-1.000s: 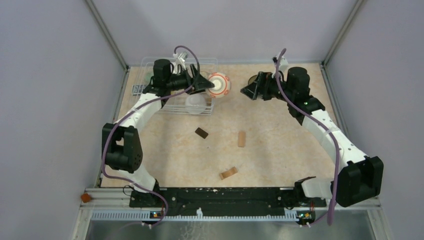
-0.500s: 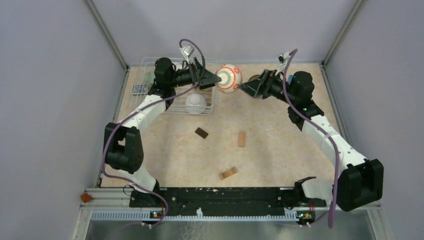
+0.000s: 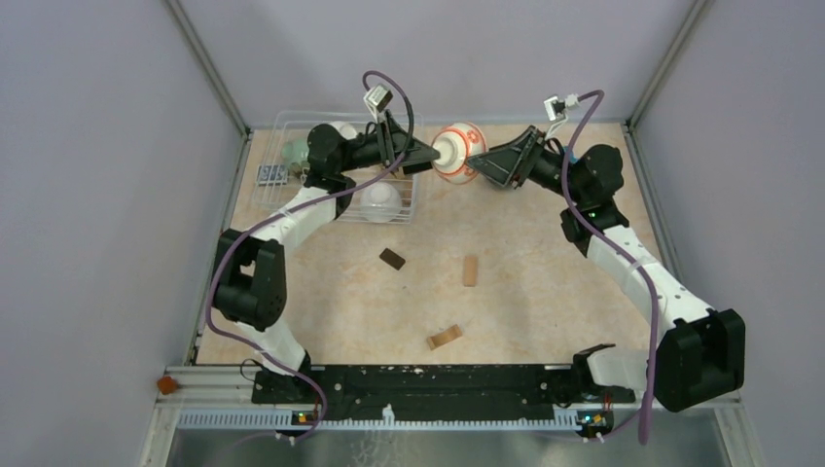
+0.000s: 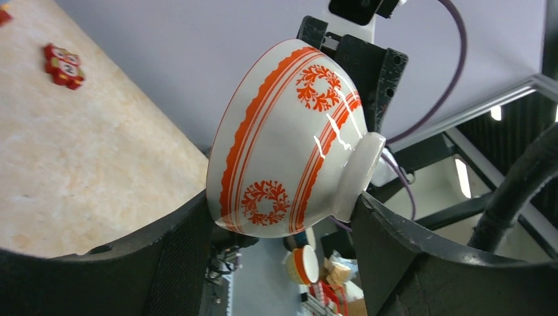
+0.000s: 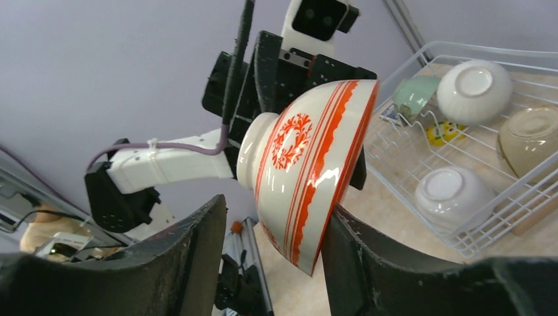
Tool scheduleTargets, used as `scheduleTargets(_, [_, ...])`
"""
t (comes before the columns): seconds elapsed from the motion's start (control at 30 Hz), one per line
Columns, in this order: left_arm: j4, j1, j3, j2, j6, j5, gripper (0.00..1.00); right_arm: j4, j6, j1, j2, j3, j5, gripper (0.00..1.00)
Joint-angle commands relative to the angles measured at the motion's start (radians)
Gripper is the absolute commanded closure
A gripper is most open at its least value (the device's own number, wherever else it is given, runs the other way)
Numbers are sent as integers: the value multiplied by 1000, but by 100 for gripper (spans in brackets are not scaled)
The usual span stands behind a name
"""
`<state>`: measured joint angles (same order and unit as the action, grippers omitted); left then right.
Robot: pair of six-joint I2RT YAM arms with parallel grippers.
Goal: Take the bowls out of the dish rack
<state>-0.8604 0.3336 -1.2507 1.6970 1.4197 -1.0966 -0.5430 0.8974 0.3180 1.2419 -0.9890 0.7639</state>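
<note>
The small round white ceramic bowl with orange-red bands and wreath motifs (image 3: 459, 151) hangs in the air over the far middle of the beige speckled table (image 3: 545, 292). It is tipped on its side, to the right of the shallow silver-white wire dish rack (image 5: 490, 158) and clear of it. The left gripper (image 3: 428, 159) grips this patterned bowl: in the left wrist view one black finger (image 4: 177, 263) presses the wall near the rim and the other bears against the foot ring. The right gripper (image 3: 489, 163) reaches in from the opposite side, its jaws straddling the bowl's rim end. In the right wrist view the rim lies against or just beside one finger (image 5: 368, 263), while a narrow gap shows at the other, so I cannot tell whether it has clamped on or only stands around the bowl. Four more bowls sit inside the dish rack: a white upturned bowl (image 5: 451, 191) by the near wall, a second white bowl (image 5: 474, 82) foot up at the back, a pale-green bowl (image 5: 414, 93) beside that, and a tan bowl (image 5: 534, 131). A small yellow toy (image 5: 434, 135) lies among them. On the table, well apart from the rack, lie a dark brown wooden block (image 3: 392, 258), a tan wooden block (image 3: 470, 269) and a third block (image 3: 444, 337) nearer the arm bases
</note>
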Motion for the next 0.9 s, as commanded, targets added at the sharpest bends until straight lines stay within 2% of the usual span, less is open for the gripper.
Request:
scheduleTargets(0.0, [-303, 22, -16, 25, 183, -4, 42, -180, 108, 4, -15, -16, 66, 53])
scheduleTargets(0.17, [-375, 30, -28, 37, 249, 2, 42, -277, 183, 4, -14, -10, 81, 71])
scheduleTargets(0.33, [-360, 33, -28, 23, 248, 7, 40, -342, 240, 4, -9, -10, 81, 100])
scheduleTargets(0.37, [-356, 33, -24, 21, 246, 6, 37, -356, 253, 4, -8, -9, 81, 100])
scheduleTargets(0.5, [-291, 32, -15, -1, 199, -4, 10, -362, 271, 4, -8, -7, 85, 100])
scheduleTargets(0.6, [-175, 30, -8, -36, 101, -6, 2, -316, 244, 4, -19, -3, 83, 100])
scheduleTargets(0.7, [-13, 10, 10, -82, -29, 17, 1, -168, 155, 4, -38, -16, 63, 100])
scheduleTargets(0.87, [343, -55, 27, -199, -307, 100, 1, 431, 155, 4, -83, -124, 63, 100])
